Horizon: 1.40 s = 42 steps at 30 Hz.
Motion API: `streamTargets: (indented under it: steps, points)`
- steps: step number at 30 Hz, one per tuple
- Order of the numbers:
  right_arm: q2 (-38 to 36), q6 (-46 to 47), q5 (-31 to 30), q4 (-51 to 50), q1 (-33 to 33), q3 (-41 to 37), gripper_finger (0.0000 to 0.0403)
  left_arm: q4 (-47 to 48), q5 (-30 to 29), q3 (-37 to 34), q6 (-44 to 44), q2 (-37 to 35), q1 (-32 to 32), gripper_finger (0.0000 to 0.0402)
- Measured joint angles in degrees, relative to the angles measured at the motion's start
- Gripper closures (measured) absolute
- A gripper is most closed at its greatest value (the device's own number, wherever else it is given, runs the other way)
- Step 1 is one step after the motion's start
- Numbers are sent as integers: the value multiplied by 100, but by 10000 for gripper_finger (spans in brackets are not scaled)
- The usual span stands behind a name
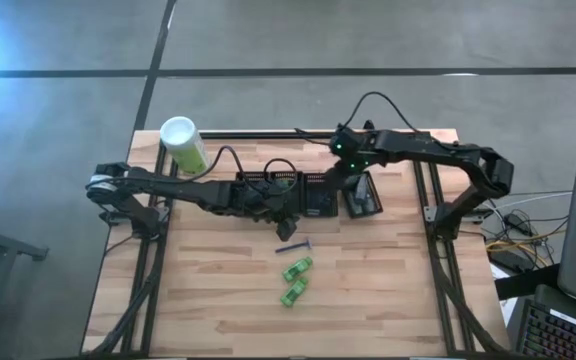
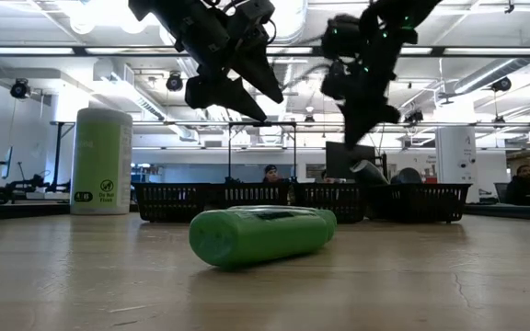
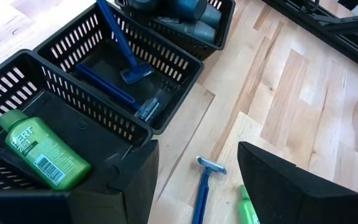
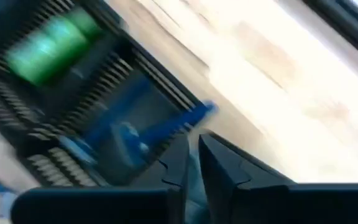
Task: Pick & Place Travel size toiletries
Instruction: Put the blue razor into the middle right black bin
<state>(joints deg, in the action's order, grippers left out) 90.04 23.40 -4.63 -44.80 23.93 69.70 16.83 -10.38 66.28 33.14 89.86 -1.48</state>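
My left gripper (image 1: 280, 212) (image 3: 196, 146) (image 2: 237, 92) is open and empty, above the near side of a row of black mesh bins (image 1: 318, 195). The bins hold a green tube (image 3: 42, 149), blue razors (image 3: 120, 68) and grey bottles (image 3: 185, 15). On the table lie a blue razor (image 1: 294, 247) (image 3: 202, 186) and two green tubes (image 1: 298, 267) (image 1: 293, 292), on their sides. My right gripper (image 1: 353, 178) (image 4: 193, 143) (image 2: 364, 138) hangs over the rightmost bin (image 1: 364, 196), fingers almost together. Whether it holds anything I cannot tell. A grey bottle (image 2: 368, 172) shows just below it.
A tall pale-green canister with a white cap (image 1: 183, 142) (image 2: 99, 161) stands at the far left of the table. Bare wood lies along the near half of the table, around the loose razor and tubes. People and desks show in the room beyond.
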Motion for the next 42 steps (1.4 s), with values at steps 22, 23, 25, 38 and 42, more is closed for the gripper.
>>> streamTargets:
  steps: [22,23,25,38,42]
  points:
    - [1484,-882,374,-306,745,691,391,-1,45,0,-176,0,24,178]
    - [1495,-887,463,-342,742,740,392,-2,45,0,-178,0,24,178]
    - [1497,-895,642,-419,738,829,394,8,44,0,-181,0,25,178]
    - [1344,-932,-31,-420,692,876,382,83,45,0,-205,0,72,178]
    - [1278,-1007,73,-399,639,884,374,85,103,0,-258,0,72,178]
